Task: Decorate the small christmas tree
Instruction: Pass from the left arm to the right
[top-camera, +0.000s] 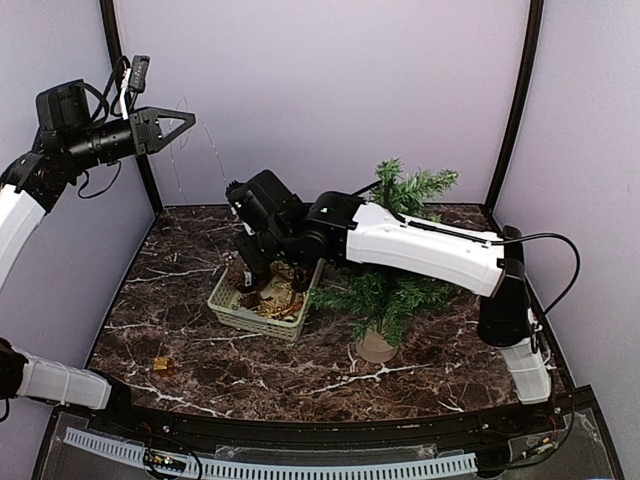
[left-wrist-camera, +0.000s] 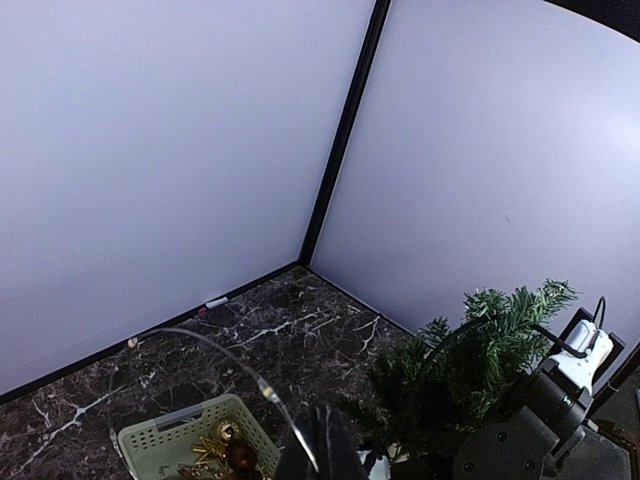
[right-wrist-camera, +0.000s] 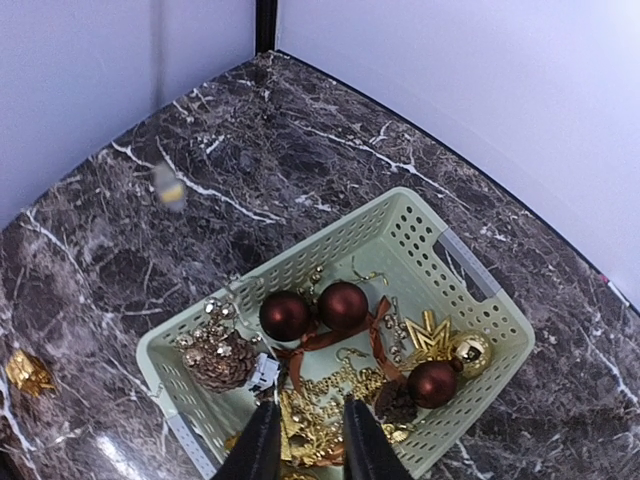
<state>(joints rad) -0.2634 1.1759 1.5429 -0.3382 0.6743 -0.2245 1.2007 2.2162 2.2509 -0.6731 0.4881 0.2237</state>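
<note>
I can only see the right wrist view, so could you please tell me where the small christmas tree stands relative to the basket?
Observer: The small christmas tree stands upright just to the right of the basket. In the top view the right arm crosses in front of its middle.
Operator: Thank you. Is anything hung on it yet?
Observer: No ornaments show on the branches I can see.
Operator: And where is the left gripper?
Observer: The left gripper is raised high at the far left, shut on a thin wire.
</note>
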